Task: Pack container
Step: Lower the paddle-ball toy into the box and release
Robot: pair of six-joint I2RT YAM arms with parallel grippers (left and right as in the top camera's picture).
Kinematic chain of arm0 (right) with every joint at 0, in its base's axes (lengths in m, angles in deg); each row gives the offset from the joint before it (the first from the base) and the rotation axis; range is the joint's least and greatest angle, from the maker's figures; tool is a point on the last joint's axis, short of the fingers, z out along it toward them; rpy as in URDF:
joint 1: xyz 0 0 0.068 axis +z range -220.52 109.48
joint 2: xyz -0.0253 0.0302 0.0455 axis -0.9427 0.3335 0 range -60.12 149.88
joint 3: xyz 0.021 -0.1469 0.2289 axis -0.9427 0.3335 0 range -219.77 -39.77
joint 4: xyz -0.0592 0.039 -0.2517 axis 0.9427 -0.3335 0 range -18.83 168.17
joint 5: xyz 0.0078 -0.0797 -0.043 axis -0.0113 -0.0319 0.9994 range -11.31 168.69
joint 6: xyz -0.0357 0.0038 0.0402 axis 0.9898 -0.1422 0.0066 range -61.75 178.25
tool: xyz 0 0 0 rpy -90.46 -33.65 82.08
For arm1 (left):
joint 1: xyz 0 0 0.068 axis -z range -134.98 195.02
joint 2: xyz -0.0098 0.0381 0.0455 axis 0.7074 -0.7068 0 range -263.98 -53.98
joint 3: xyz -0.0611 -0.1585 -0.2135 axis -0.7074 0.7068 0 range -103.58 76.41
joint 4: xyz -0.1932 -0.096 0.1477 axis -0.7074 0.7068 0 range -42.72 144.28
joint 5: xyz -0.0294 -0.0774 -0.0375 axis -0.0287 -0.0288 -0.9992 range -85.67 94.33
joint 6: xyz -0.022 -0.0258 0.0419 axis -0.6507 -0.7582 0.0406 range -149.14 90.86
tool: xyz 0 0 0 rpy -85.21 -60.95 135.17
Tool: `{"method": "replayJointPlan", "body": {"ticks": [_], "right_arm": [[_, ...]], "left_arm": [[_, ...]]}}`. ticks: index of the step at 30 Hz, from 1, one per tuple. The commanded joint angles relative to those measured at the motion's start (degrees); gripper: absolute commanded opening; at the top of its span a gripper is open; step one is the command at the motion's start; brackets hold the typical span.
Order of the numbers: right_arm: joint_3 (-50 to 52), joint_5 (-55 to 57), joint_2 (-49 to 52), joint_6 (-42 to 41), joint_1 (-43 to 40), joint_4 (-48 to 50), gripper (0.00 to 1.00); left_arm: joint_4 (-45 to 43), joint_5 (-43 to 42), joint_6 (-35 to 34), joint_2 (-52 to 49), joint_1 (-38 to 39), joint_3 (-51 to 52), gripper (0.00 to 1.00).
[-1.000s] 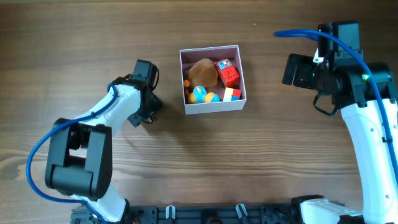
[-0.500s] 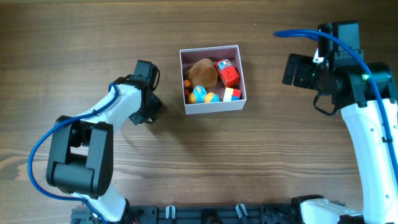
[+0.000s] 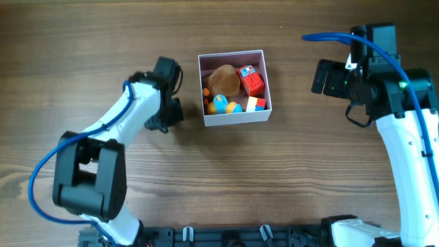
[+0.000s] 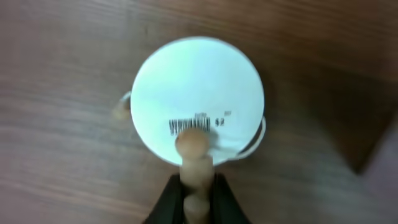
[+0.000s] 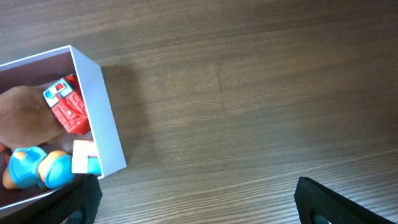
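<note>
The container (image 3: pixel 235 115) is a square white-walled box with a pink inside, standing at mid-table. It holds a brown lump (image 3: pixel 223 80), a red toy (image 3: pixel 250 79) and a blue and orange toy (image 3: pixel 221 104). My left gripper (image 3: pixel 170 113) is just left of the box. In the left wrist view that gripper (image 4: pixel 198 186) is shut on a tan wooden peg (image 4: pixel 194 149), which is joined to a white round disc (image 4: pixel 199 93) carrying a barcode sticker. My right gripper (image 5: pixel 199 208) stands open over bare wood, right of the container wall (image 5: pixel 99 106).
The wooden tabletop (image 3: pixel 288 171) runs all round the box. The right arm (image 3: pixel 405 130) rises along the right edge, with a blue cable (image 3: pixel 329 36) looping from it. The left arm's base (image 3: pixel 158 235) is at the lower left.
My left gripper has closed on the wooden peg and moved a little up and right, nearer the container. The right arm has not moved.
</note>
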Motion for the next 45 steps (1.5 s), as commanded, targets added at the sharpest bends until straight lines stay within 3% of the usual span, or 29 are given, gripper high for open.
{"method": "replayJointPlan", "body": {"ticks": [1, 9, 12, 15, 21, 30, 33, 35, 38, 45], "right_arm": [[0.17, 1.01, 0.31, -0.81, -0.24, 0.15, 1.0], [0.17, 1.01, 0.31, -0.83, -0.24, 0.15, 1.0], [0.17, 1.01, 0.31, -0.83, -0.24, 0.15, 1.0], [0.17, 1.01, 0.31, -0.83, -0.24, 0.17, 1.0], [0.17, 1.01, 0.31, -0.83, -0.24, 0.17, 1.0], [0.17, 1.01, 0.31, -0.81, -0.24, 0.17, 1.0], [0.17, 1.01, 0.31, -0.83, -0.24, 0.15, 1.0], [0.17, 1.01, 0.31, -0.83, -0.24, 0.17, 1.0], [0.17, 1.01, 0.31, -0.83, -0.24, 0.15, 0.99], [0.17, 1.01, 0.31, -0.83, -0.24, 0.17, 1.0]], "left_arm": [[2.86, -3.06, 4.7, 5.29, 0.72, -8.0, 0.04], [-3.8, -10.56, 6.32, 10.36, 12.15, -12.17, 0.04], [-8.74, -10.14, 6.12, 9.29, 18.01, -12.17, 0.04], [-12.81, -4.0, 3.54, 5.84, 23.04, -12.17, 0.04], [-19.52, -3.39, 2.45, -4.15, 24.61, -12.17, 0.04], [-17.99, 1.25, 2.43, -6.91, 24.57, -12.17, 0.04], [-15.5, 1.11, -0.13, -6.88, 24.63, -12.17, 0.23], [-14.97, 1.11, -0.11, -6.78, 24.63, -12.17, 0.46], [-14.71, 1.44, -0.09, -4.79, 24.46, -12.57, 0.66], [-8.61, 2.25, 0.15, 8.59, 22.47, -21.97, 0.73]]}}
